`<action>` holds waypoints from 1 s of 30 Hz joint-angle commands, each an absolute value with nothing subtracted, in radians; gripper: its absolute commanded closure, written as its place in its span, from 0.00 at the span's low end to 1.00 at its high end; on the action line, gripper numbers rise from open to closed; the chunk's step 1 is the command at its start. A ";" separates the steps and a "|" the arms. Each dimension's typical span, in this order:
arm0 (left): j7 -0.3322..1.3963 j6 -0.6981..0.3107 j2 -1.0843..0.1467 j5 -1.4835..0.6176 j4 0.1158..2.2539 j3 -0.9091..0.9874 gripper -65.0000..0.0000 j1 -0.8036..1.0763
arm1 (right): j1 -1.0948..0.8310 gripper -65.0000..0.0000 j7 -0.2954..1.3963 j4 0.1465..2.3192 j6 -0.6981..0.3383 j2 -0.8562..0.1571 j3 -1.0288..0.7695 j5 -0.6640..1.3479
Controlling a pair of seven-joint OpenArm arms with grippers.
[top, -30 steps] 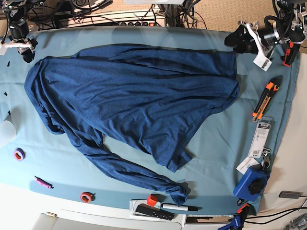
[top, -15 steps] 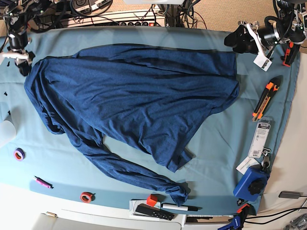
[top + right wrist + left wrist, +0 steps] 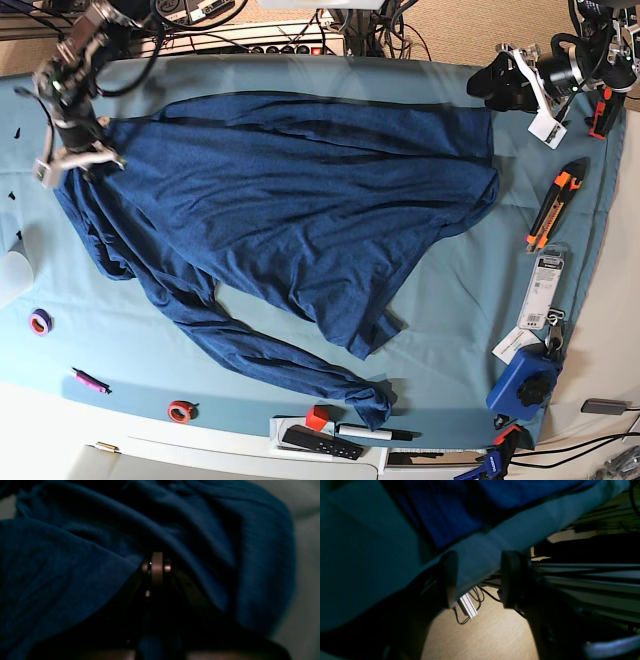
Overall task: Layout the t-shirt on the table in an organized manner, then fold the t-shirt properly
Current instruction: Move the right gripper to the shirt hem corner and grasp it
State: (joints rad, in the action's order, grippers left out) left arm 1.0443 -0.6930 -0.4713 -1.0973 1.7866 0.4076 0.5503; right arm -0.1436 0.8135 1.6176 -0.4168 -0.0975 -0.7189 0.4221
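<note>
Navy-blue heathered knit covers most of the table (image 3: 470,300), where the t-shirt (image 3: 290,200) lies spread but rumpled on the light teal cloth, its body fanning from the far edge toward the middle. One long sleeve (image 3: 270,355) trails toward the near edge, its cuff ending just beside a small red block (image 3: 317,417), a black remote (image 3: 320,442) and a marker (image 3: 375,433).

At the shirt's corner on the base view's left, the right gripper (image 3: 78,158) sits over the fabric. Its wrist camera shows dark folds of shirt (image 3: 100,542) crowding the fingers (image 3: 157,567), which appear drawn close together, though the dim picture does not show whether cloth is pinched between them.

On the opposite far corner, the left gripper (image 3: 508,82) hangs at the table's edge, apart from the shirt's corner. From its wrist camera the two dark pads (image 3: 508,578) stand wide apart with nothing between them, framing the teal-draped table edge (image 3: 480,552), the tan floor below, and a strip of blue shirt (image 3: 460,512) beyond.

An orange-and-black utility knife (image 3: 555,205), a packaged item (image 3: 542,290) and a blue clamp (image 3: 522,385) line the table's side below the left gripper. A red tape roll (image 3: 181,410), a purple tape roll (image 3: 40,322) and a pink pen (image 3: 88,381) lie near the front edge.
</note>
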 commanded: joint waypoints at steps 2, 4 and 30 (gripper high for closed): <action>1.032 -0.698 -0.485 -1.123 1.802 0.415 0.57 0.551 | -0.124 1.00 0.788 1.634 -0.409 -0.116 -0.686 0.407; 1.032 -0.698 -0.485 -1.123 1.802 0.415 0.57 0.551 | -0.115 1.00 0.793 1.634 -0.410 -0.116 -0.660 0.381; 1.032 -0.698 -0.485 -1.124 1.802 0.415 0.57 0.548 | -0.058 1.00 0.726 1.620 -0.414 -0.116 -0.633 0.272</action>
